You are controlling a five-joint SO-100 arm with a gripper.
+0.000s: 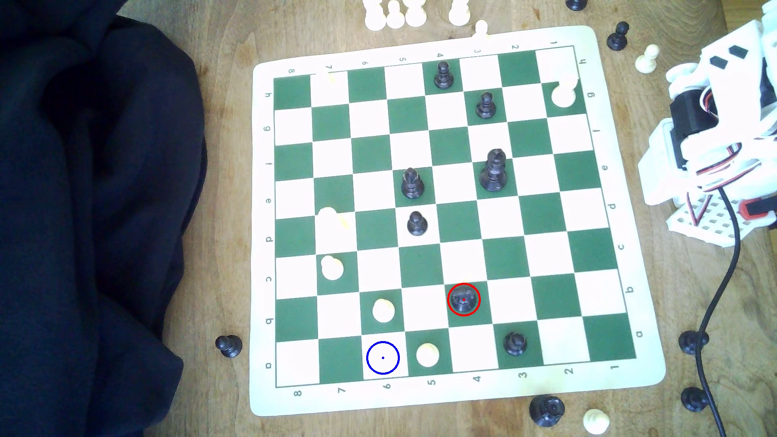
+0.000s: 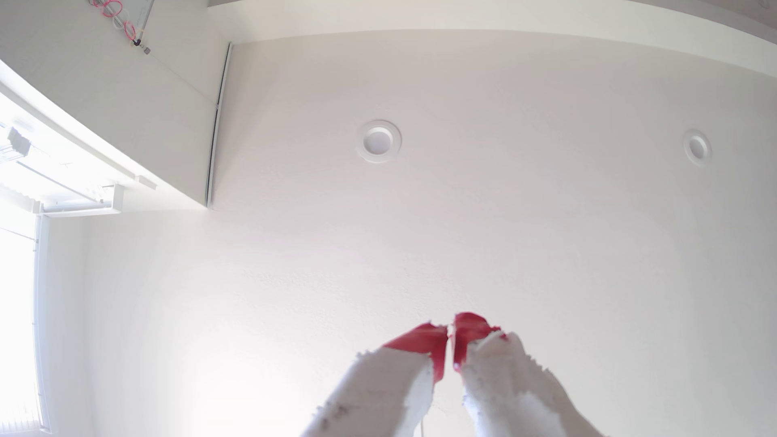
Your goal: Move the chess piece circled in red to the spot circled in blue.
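Gripper [image 2: 450, 332] closed, empty, pointing at ceiling; chess piece [image 1: 463, 299] on board, well apart.

A wooden surface [image 1: 218, 50] with visible grain filled the exterior view, and a dark cloth [image 1: 84, 218] lay heaped at that view's left. The wrist view faced a white ceiling [image 2: 504, 235] with two round recessed lights [image 2: 377, 141], and daylight glared through a window with blinds [image 2: 17, 294].
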